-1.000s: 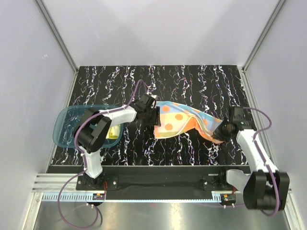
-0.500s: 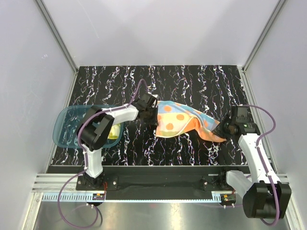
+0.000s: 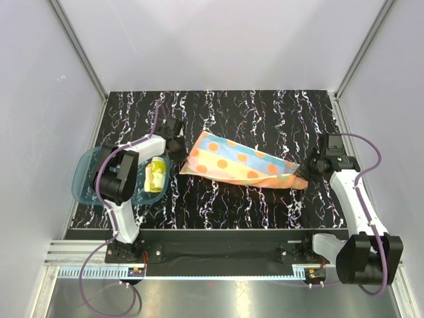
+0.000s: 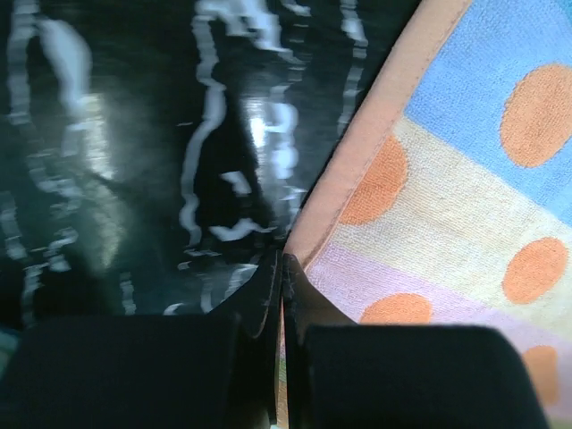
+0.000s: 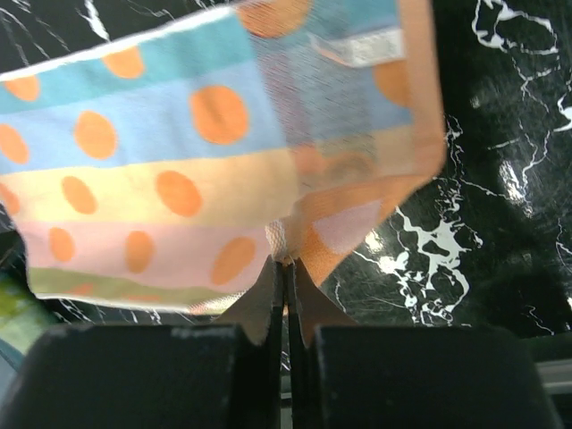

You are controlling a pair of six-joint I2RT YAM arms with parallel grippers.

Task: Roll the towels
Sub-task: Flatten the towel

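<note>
The only label I can find is a small white sewn tag on the soft orange towel with light blue patches and orange dots; its print is too blurred to read. My right jaws are pressed together, pinching that towel's corner. My left jaws are clamped together at its opposite hem and seem to nip it. The towel lies stretched between them on the black marbled desk. The small bright yellow towel sits in the translucent blue plastic tray.

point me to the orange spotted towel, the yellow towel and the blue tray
orange spotted towel (image 3: pixel 238 165), top view, middle of the cloth
yellow towel (image 3: pixel 156 177), top view, its middle, inside the tray
blue tray (image 3: pixel 83 177), top view, bare left part
</note>
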